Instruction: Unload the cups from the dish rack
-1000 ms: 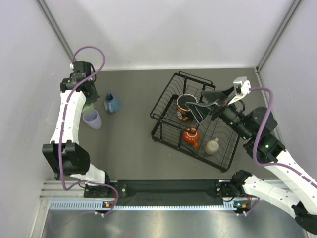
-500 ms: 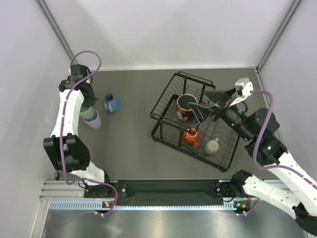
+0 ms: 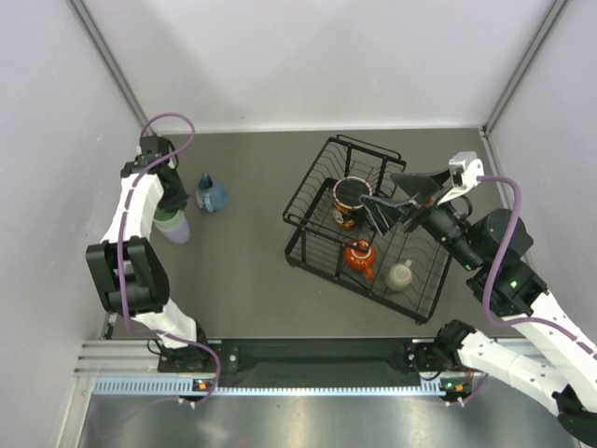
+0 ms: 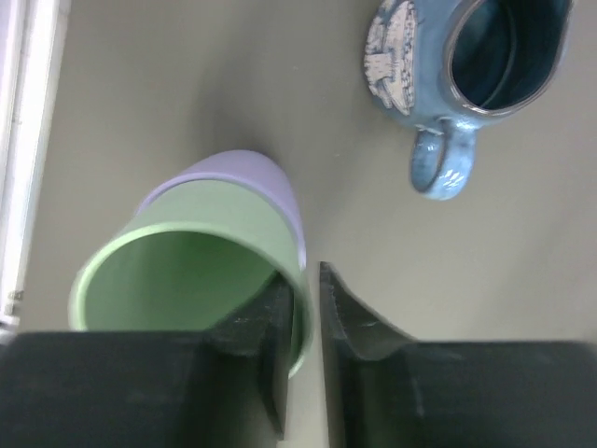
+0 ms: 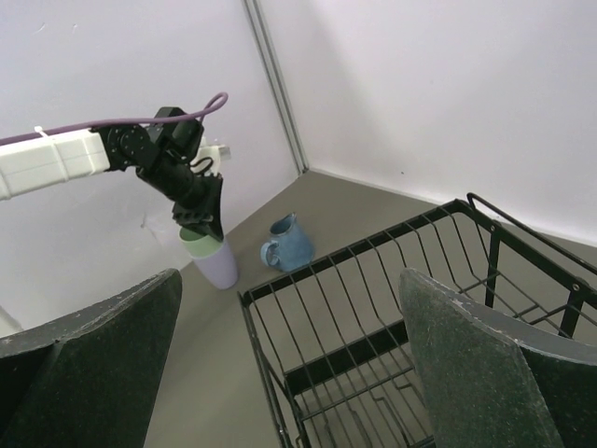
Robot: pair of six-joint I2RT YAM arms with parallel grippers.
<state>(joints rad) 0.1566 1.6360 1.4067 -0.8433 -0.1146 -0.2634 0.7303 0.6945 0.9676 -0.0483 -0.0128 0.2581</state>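
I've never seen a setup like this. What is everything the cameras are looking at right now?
dish rack: one, black wire, right side of the table
red patterned mug: one, red with a dark inside, far part of the rack
orange cup: one, orange, middle of the rack
beige mug: one, beige, near part of the rack
blue mug: one, blue, upright on the table, left of the rack
mint-green tumbler: one, green, nested inside the lavender tumbler
lavender tumbler: one, lavender, on the table beside the blue mug
table: one, dark grey
left gripper: black, straddling the green tumbler's rim
right gripper: black, wide open above the rack
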